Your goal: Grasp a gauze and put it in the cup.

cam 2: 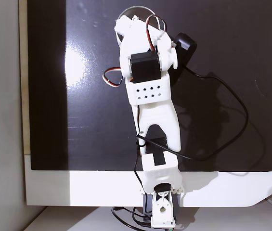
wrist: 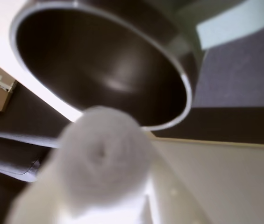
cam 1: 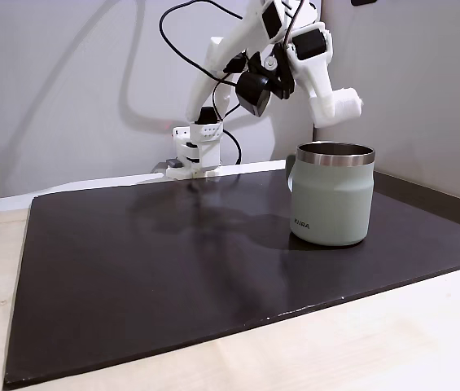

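Jaws (wrist: 101, 205) clenched on the gauze (wrist: 104, 161), holding the roll end-on in the wrist view; it hung just above the steel rim of the cup (cam 1: 332, 194), over the opening's edge, not yet inside; roll looked soft, light, compressible, so a mid-body pinch suits it; cup stood upright on the dark mat (cam 1: 173, 277) over the desk (cam 1: 376, 350).

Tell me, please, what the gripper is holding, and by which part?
The gauze, a white roll pinched by its sides between the jaws, one end facing the wrist camera, above the cup.
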